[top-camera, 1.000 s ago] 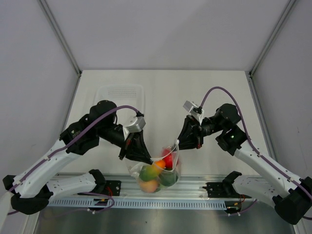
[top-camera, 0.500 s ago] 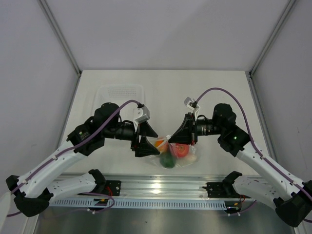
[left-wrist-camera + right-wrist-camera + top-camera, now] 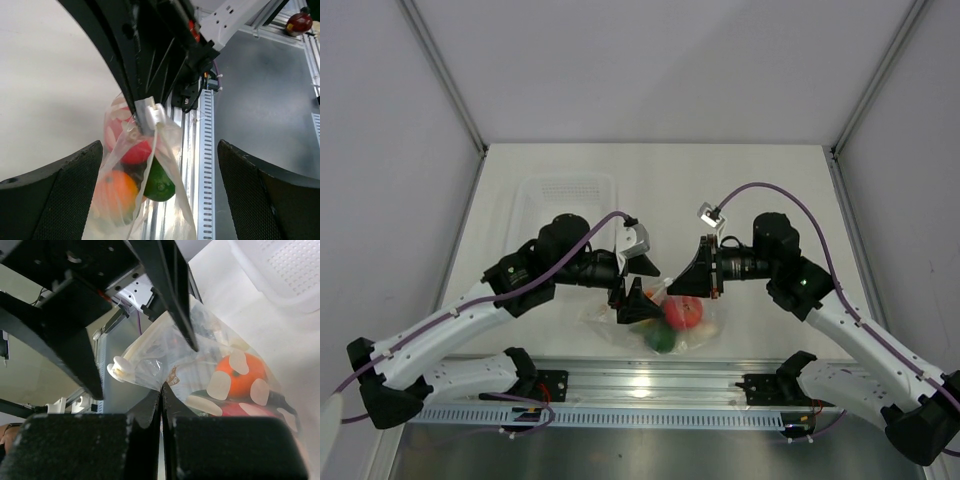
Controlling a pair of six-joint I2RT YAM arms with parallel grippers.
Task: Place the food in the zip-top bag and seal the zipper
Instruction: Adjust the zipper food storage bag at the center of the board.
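The zip-top bag (image 3: 670, 322) is clear and crinkly and holds the food: a red piece (image 3: 688, 312), a green one (image 3: 661, 338) and an orange one (image 3: 655, 299). It hangs from my right gripper (image 3: 676, 289), which is shut on its top edge (image 3: 161, 390). A white slider (image 3: 119, 372) sits at the end of the zipper (image 3: 145, 342). My left gripper (image 3: 642, 285) stands open right beside the bag, its fingers (image 3: 55, 200) wide on both sides of the hanging bag (image 3: 145, 200) and not touching it. The red (image 3: 131, 150), orange (image 3: 115, 192) and green (image 3: 161, 184) food show through the plastic.
A white perforated tray (image 3: 565, 190) lies at the back left of the table. The aluminium rail (image 3: 640, 385) with both arm bases runs along the near edge, just below the bag.
My left gripper has let go of the bag and opened wide. The bag swung up and right from over the rail and now hangs from the right gripper alone. The left arm followed rightward.
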